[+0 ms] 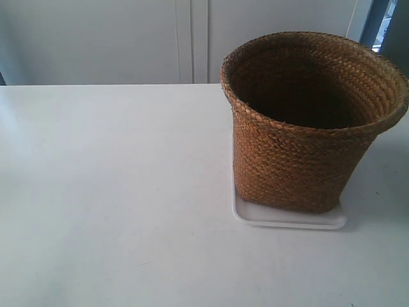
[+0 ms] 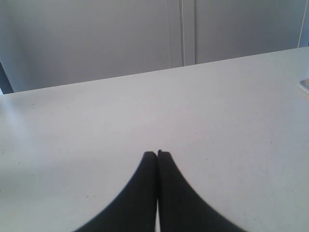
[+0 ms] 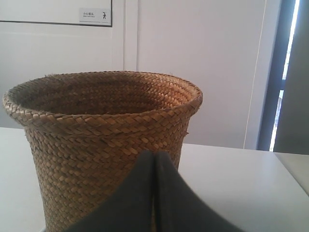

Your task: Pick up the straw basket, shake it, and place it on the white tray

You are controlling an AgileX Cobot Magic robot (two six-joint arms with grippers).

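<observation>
The straw basket (image 1: 300, 147) stands upright on the white tray (image 1: 287, 219) at the right of the exterior view, covering most of it; only the tray's front rim and corners show. In the right wrist view the straw basket (image 3: 96, 145) fills the left and middle of the frame close ahead, and my right gripper (image 3: 154, 153) is shut and empty in front of its wall. My left gripper (image 2: 157, 153) is shut with nothing in it, low over bare table. A corner of the white tray (image 2: 304, 86) shows at that view's edge. Neither arm appears in the exterior view.
The white table (image 1: 115, 192) stretches wide to the left of the basket. Pale cabinet doors (image 1: 185, 38) stand behind the table's far edge. A dark window strip (image 3: 285, 72) lies beyond the basket.
</observation>
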